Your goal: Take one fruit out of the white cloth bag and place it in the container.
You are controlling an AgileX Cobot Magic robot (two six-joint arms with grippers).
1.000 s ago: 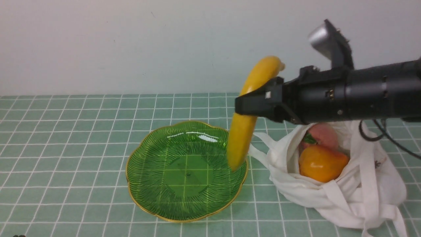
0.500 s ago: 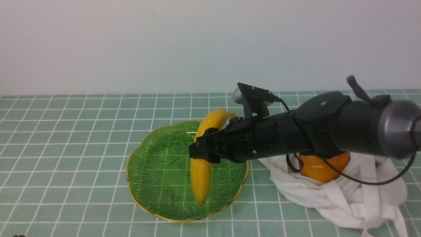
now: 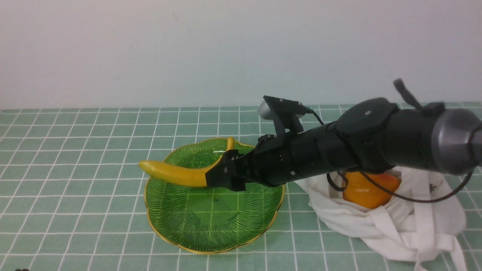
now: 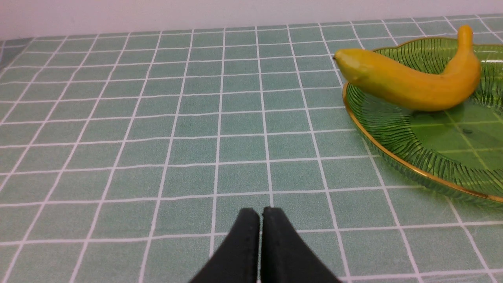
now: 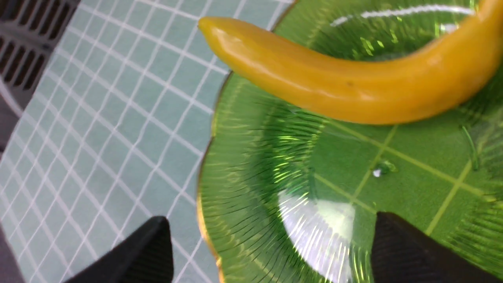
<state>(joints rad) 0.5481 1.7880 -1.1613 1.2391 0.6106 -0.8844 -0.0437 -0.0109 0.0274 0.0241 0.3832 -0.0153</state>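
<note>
The banana (image 3: 177,174) lies in the green dish (image 3: 177,222), out of the white cloth bag (image 3: 391,233), which slumps on the table (image 3: 75,150) just to the right of the dish. It does not sit flat. Its curved belly rests on the ribbed slope at the back of the dish, its stem points up near the far rim, and its blunt end pokes out over the left rim above the checked cloth, probably because it is about as long as the dish is wide and the sloped wall props it up. The right gripper (image 3: 224,176) hangs low over the dish, close beside the thick part of the banana. In the right wrist view its two fingertips (image 5: 145,251) stand wide apart with only the dish floor between them and the banana lying beyond them, so this hand is let go and grips nothing. A low hand suits a short, gentle drop onto a smooth dish. The left gripper (image 4: 260,239) waits well off to the side over bare cloth, its fingers pressed together and holding nothing, since one arm is enough for this job. An orange fruit (image 3: 367,190) sits in the mouth of the bag, partly behind the right arm. The placing does not look done yet. The remaining risk is that the overhanging banana rocks or slides if the arm lifts away now.
</note>
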